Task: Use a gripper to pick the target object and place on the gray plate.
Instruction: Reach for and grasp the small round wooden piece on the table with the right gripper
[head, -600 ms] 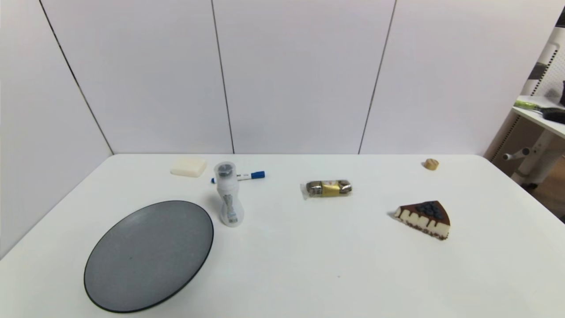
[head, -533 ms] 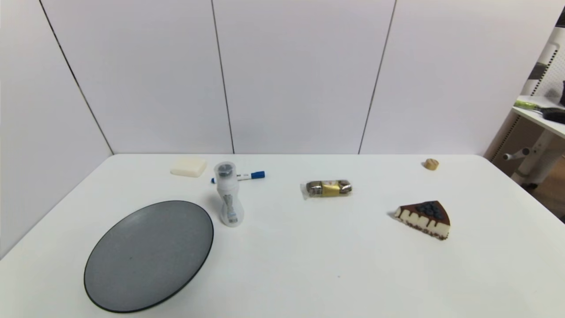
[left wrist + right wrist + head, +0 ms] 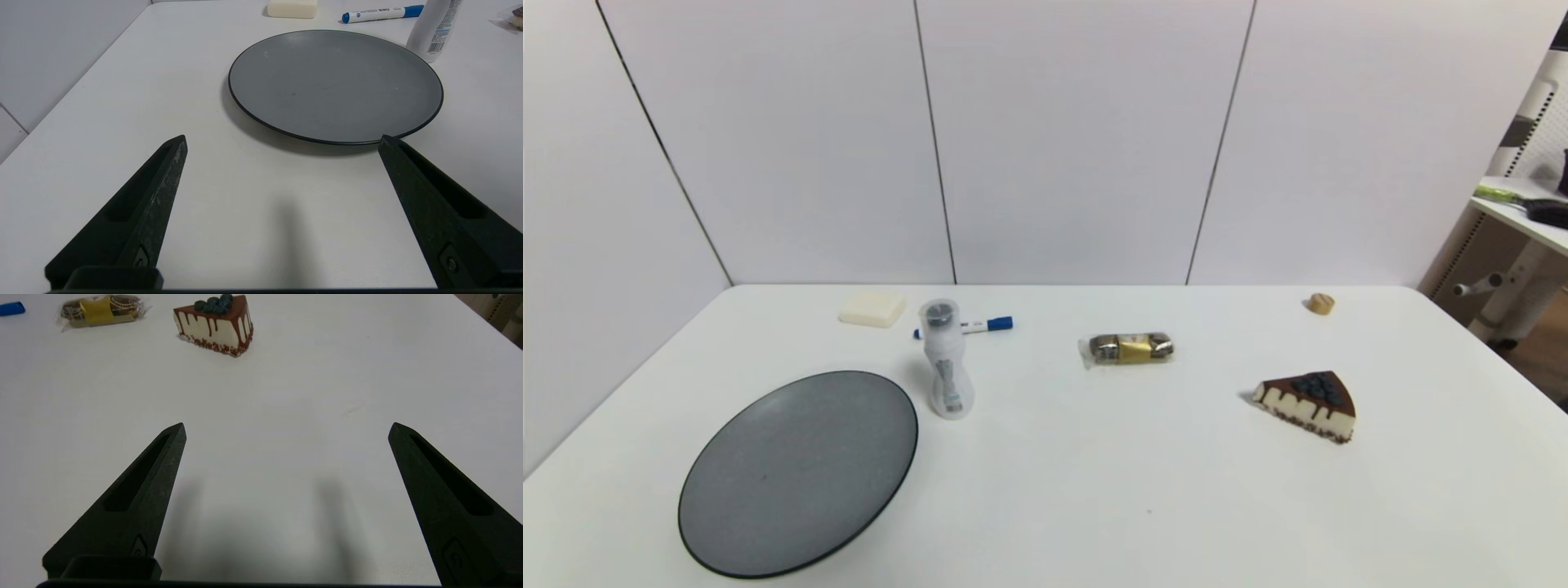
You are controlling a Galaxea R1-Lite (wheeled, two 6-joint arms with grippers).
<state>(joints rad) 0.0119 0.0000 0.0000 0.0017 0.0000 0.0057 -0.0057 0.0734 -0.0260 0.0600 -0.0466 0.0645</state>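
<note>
The nut [image 3: 1321, 303] lies at the far right of the worktop [image 3: 1094, 490], alone and untouched, well apart from the plate [image 3: 799, 471] at near left. A cake slice [image 3: 1308, 404] sits nearer than the nut on the right; a snack bar [image 3: 1127, 348] lies at centre. Just right of the plate stands a bottle [image 3: 946, 359], upright, with a marker [image 3: 968, 327] and a soap block [image 3: 872, 308] beyond it. Left end effector [image 3: 282, 141]: fingers spread wide, empty, low over the worktop near the plate's near edge. Right end effector [image 3: 286, 428]: fingers spread wide, empty, over bare worktop nearer than the cake slice.
</note>
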